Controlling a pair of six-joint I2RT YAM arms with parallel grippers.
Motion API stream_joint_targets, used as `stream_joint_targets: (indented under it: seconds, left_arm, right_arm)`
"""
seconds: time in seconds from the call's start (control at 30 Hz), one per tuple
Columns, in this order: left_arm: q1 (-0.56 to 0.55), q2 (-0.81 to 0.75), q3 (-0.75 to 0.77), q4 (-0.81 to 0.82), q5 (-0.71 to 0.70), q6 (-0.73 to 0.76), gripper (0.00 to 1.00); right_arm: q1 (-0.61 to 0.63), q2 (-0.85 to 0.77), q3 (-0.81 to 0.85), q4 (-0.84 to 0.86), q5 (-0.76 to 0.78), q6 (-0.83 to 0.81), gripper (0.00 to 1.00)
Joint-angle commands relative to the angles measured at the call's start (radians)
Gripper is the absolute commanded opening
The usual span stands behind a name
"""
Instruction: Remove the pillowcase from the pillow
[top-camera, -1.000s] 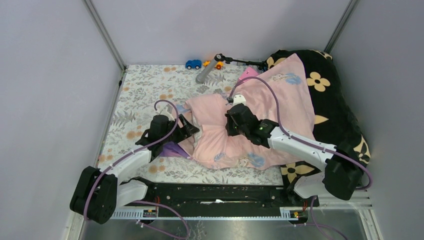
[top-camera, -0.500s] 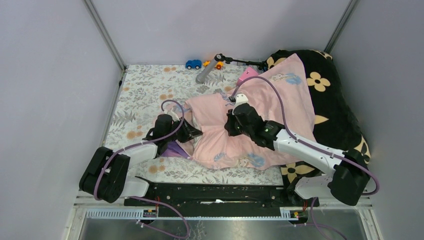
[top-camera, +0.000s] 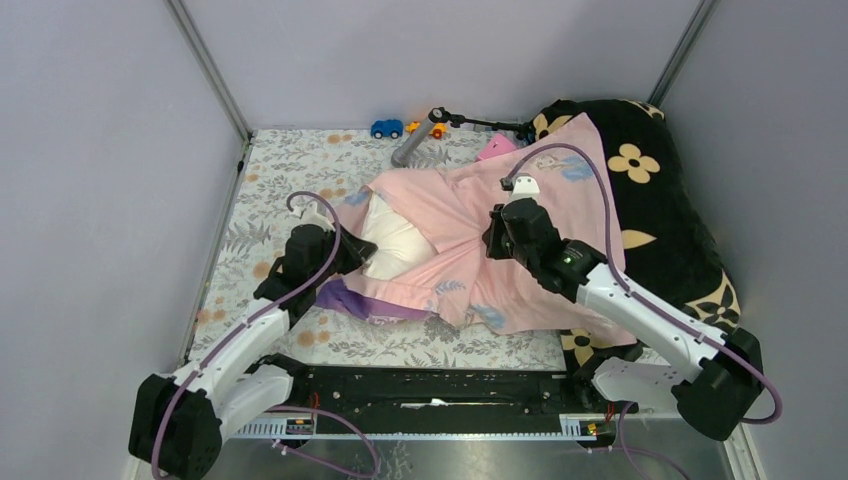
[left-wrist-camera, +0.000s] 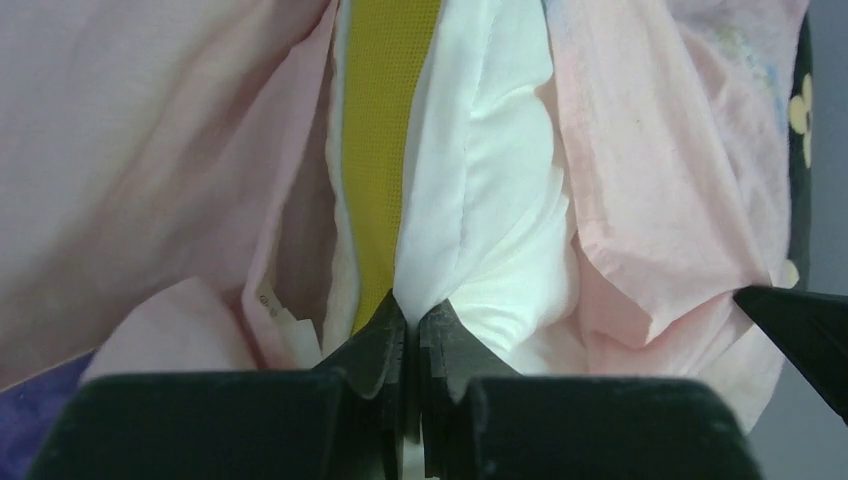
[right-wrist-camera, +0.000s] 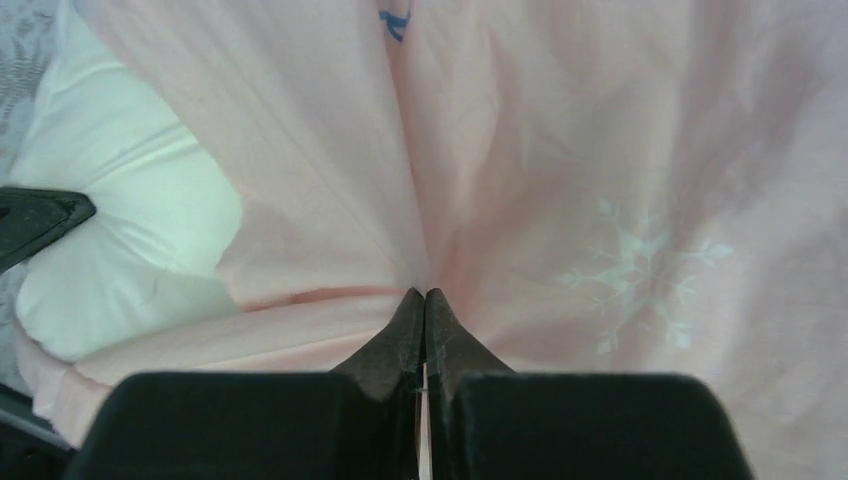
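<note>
Pinching the bare corner of the pillow (top-camera: 392, 238) right at its yellow trim (left-wrist-camera: 385, 150), the left pincer (left-wrist-camera: 412, 315) sits at the left of the flower-print desk (top-camera: 270, 180). The white pillow pokes out of the open left end of the pink pillowcase (top-camera: 460, 200), which covers the rest of it and drapes right onto a black flowered blanket (top-camera: 680, 220). Near the middle of the case, the right pincer (right-wrist-camera: 425, 298) is pressed together on a gathered fold of its fabric.
</note>
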Motion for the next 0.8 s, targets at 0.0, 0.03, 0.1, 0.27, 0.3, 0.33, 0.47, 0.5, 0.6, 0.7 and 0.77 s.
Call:
stream_joint_targets:
  seconds: [0.0, 0.03, 0.1, 0.27, 0.3, 0.33, 0.47, 0.5, 0.6, 0.7, 0.77]
  left_arm:
    - [0.017, -0.060, 0.005, 0.045, -0.117, -0.009, 0.00]
    - [0.017, -0.048, 0.006, 0.067, -0.071, -0.009, 0.00]
    - [0.015, -0.008, 0.019, 0.110, 0.012, -0.012, 0.00]
    - [0.007, 0.064, 0.065, 0.166, 0.111, -0.016, 0.00]
    - [0.006, 0.067, 0.076, 0.168, 0.110, -0.012, 0.00]
    - [0.006, 0.070, 0.083, 0.166, 0.106, -0.006, 0.00]
    - [0.005, 0.072, 0.109, 0.139, 0.072, -0.003, 0.00]
    - [0.005, 0.073, 0.114, 0.139, 0.072, -0.004, 0.00]
    - [0.006, 0.079, 0.128, 0.140, 0.079, -0.009, 0.00]
    - [0.005, 0.087, 0.135, 0.139, 0.082, -0.004, 0.00]
    - [0.005, 0.092, 0.136, 0.141, 0.089, -0.007, 0.00]
  right_arm:
    - [-0.011, -0.058, 0.010, 0.049, -0.155, -0.049, 0.03]
    - [-0.011, -0.036, 0.023, 0.062, -0.279, -0.060, 0.10]
    - [0.012, 0.018, 0.063, 0.062, -0.478, -0.072, 0.36]
    - [0.263, 0.087, 0.127, 0.072, -0.400, -0.135, 0.78]
    - [0.288, 0.100, 0.136, 0.074, -0.386, -0.136, 0.78]
    - [0.309, 0.115, 0.148, 0.070, -0.356, -0.135, 0.78]
    - [0.375, 0.186, 0.200, 0.020, -0.290, -0.172, 0.82]
    - [0.391, 0.205, 0.212, 0.007, -0.263, -0.182, 0.84]
    - [0.447, 0.269, 0.236, -0.019, -0.185, -0.230, 0.90]
    - [0.483, 0.321, 0.260, -0.011, -0.096, -0.302, 0.95]
    - [0.485, 0.349, 0.318, -0.011, -0.061, -0.347, 0.96]
